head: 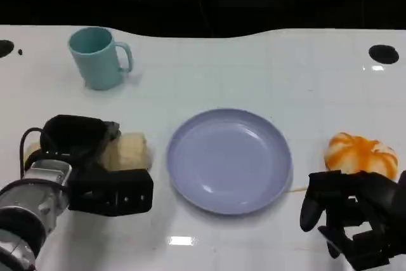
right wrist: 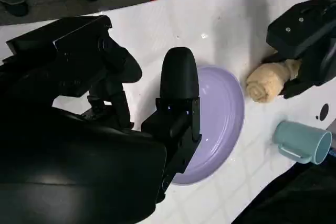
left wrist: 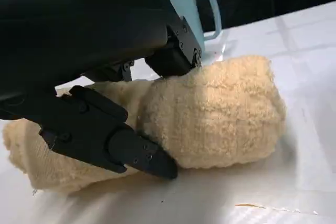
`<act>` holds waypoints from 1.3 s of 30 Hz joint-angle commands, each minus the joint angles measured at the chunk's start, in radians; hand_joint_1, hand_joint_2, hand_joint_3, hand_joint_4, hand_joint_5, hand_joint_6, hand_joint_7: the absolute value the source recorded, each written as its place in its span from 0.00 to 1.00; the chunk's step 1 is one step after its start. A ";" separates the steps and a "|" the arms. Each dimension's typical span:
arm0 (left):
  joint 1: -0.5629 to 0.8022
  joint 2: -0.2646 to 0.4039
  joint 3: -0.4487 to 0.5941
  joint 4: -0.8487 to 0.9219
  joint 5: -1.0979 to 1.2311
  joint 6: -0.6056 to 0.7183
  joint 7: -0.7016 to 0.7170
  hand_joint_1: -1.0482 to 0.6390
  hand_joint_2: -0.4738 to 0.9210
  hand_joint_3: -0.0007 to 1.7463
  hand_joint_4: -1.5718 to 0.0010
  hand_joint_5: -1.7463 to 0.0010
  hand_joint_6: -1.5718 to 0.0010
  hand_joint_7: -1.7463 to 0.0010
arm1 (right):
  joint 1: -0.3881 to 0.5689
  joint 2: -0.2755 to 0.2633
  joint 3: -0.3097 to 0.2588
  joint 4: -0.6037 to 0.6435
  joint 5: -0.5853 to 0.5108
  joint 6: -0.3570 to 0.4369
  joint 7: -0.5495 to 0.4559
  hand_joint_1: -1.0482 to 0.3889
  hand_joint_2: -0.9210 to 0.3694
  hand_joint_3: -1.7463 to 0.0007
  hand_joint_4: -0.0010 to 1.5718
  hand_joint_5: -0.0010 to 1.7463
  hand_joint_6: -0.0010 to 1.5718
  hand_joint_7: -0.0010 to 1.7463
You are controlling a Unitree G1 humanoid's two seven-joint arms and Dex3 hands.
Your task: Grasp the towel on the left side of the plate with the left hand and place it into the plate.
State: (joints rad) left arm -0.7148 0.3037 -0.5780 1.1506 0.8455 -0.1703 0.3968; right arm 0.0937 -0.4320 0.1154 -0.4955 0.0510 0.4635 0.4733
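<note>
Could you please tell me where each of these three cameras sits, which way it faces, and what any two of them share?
Head view: high on the robot, looking down at the table, with the left forearm, the left hand and right hand low in frame.
Left wrist view: behind the left hand, close along the tabletop at the rolled towel its fingers close around.
Right wrist view: behind the right hand, across the plate toward the left hand.
All share towel and cup.

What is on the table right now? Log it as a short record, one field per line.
Towel: rolled beige terry towel lying on the white table, left of the plate
Plate: round lavender plate, nothing on it
Left hand: black left hand closed around the towel
Right hand: black right hand holds nothing
Mug: teal mug at far left
Other: orange-and-white rounded object right of the plate
</note>
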 commanded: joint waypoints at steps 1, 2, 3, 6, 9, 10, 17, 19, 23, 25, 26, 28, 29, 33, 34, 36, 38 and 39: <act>0.020 0.017 0.027 -0.006 -0.035 -0.013 0.084 0.47 1.00 0.12 0.48 0.00 0.66 0.01 | 0.002 -0.001 -0.006 -0.003 0.004 0.002 -0.006 0.77 0.24 0.40 0.43 0.96 0.43 0.81; 0.020 0.016 0.033 -0.009 -0.044 -0.013 0.087 0.47 1.00 0.12 0.48 0.00 0.67 0.00 | 0.003 0.000 -0.007 -0.004 0.006 0.003 -0.006 0.77 0.24 0.40 0.43 0.96 0.43 0.82; 0.021 0.017 0.040 -0.017 -0.053 -0.018 0.100 0.47 1.00 0.13 0.48 0.00 0.68 0.00 | 0.003 0.000 -0.007 -0.006 0.007 0.007 -0.006 0.77 0.24 0.40 0.43 0.96 0.43 0.82; 0.022 0.019 0.059 -0.055 -0.068 -0.012 0.121 0.48 1.00 0.13 0.49 0.00 0.68 0.00 | 0.002 -0.001 -0.006 -0.007 0.005 0.007 -0.005 0.77 0.24 0.40 0.44 0.96 0.43 0.82; 0.029 0.028 0.084 -0.119 -0.091 -0.028 0.121 0.48 1.00 0.14 0.48 0.00 0.66 0.01 | 0.001 -0.004 -0.007 -0.005 0.007 0.006 -0.002 0.77 0.24 0.40 0.43 0.96 0.43 0.82; 0.033 0.030 0.094 -0.148 -0.098 -0.032 0.118 0.48 1.00 0.15 0.48 0.00 0.66 0.01 | 0.001 -0.003 -0.008 -0.004 0.008 0.006 -0.002 0.77 0.24 0.40 0.43 0.96 0.43 0.82; 0.057 0.026 0.109 -0.350 -0.101 -0.041 0.069 0.49 0.91 0.25 0.48 0.00 0.61 0.02 | 0.000 -0.006 -0.006 -0.007 0.006 0.011 -0.002 0.77 0.24 0.40 0.43 0.96 0.43 0.82; 0.065 0.018 0.110 -0.404 -0.106 -0.045 0.047 0.49 0.89 0.25 0.48 0.00 0.60 0.04 | 0.001 -0.006 -0.005 -0.009 0.005 0.014 -0.003 0.77 0.23 0.41 0.43 0.96 0.43 0.82; 0.074 -0.006 0.104 -0.498 -0.117 -0.059 -0.027 0.50 0.86 0.28 0.49 0.00 0.55 0.18 | 0.001 -0.008 -0.006 -0.012 0.004 0.014 -0.002 0.77 0.23 0.41 0.43 0.96 0.43 0.81; 0.076 -0.027 0.097 -0.528 -0.113 -0.056 -0.054 0.50 0.81 0.35 0.49 0.00 0.55 0.17 | 0.001 -0.008 -0.005 -0.011 0.003 0.010 -0.002 0.77 0.23 0.41 0.43 0.96 0.43 0.81; 0.078 -0.035 0.095 -0.540 -0.110 -0.052 -0.063 0.51 0.77 0.39 0.49 0.00 0.59 0.07 | 0.001 -0.008 -0.004 -0.011 0.002 0.009 -0.002 0.77 0.23 0.42 0.43 0.96 0.43 0.81; 0.073 -0.059 0.085 -0.553 -0.103 -0.048 -0.085 0.51 0.74 0.45 0.49 0.00 0.61 0.02 | 0.001 -0.008 -0.004 -0.007 0.002 0.001 -0.001 0.78 0.23 0.42 0.43 0.96 0.43 0.81; 0.069 -0.073 0.080 -0.551 -0.103 -0.054 -0.091 0.52 0.72 0.47 0.49 0.00 0.61 0.01 | 0.001 -0.008 -0.003 -0.007 0.001 0.001 -0.001 0.78 0.23 0.42 0.43 0.96 0.43 0.81; 0.051 -0.100 0.058 -0.549 -0.092 -0.059 -0.129 0.51 0.70 0.51 0.48 0.00 0.60 0.00 | 0.001 -0.007 -0.001 -0.013 0.003 0.006 0.000 0.78 0.23 0.41 0.43 0.96 0.42 0.81; 0.048 -0.106 0.055 -0.547 -0.091 -0.064 -0.135 0.50 0.71 0.51 0.47 0.00 0.59 0.03 | 0.002 -0.006 -0.001 -0.014 0.004 0.005 0.000 0.78 0.23 0.41 0.43 0.96 0.42 0.82; 0.044 -0.119 0.051 -0.544 -0.093 -0.073 -0.144 0.51 0.72 0.52 0.47 0.00 0.59 0.01 | 0.002 -0.004 -0.001 -0.013 0.007 0.007 0.000 0.78 0.23 0.41 0.43 0.97 0.42 0.82; 0.037 -0.125 0.045 -0.532 -0.097 -0.092 -0.160 0.51 0.72 0.55 0.47 0.00 0.57 0.06 | 0.003 -0.005 0.001 -0.011 0.003 0.001 -0.001 0.78 0.23 0.41 0.43 0.96 0.42 0.82; 0.034 -0.128 0.044 -0.527 -0.101 -0.100 -0.170 0.51 0.72 0.55 0.48 0.00 0.57 0.08 | 0.002 -0.006 0.003 -0.014 0.001 0.004 -0.002 0.77 0.23 0.41 0.43 0.96 0.42 0.82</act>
State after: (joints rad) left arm -0.6504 0.1763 -0.5276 0.6125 0.7501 -0.2466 0.2546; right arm 0.0930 -0.4320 0.1179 -0.4979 0.0515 0.4685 0.4730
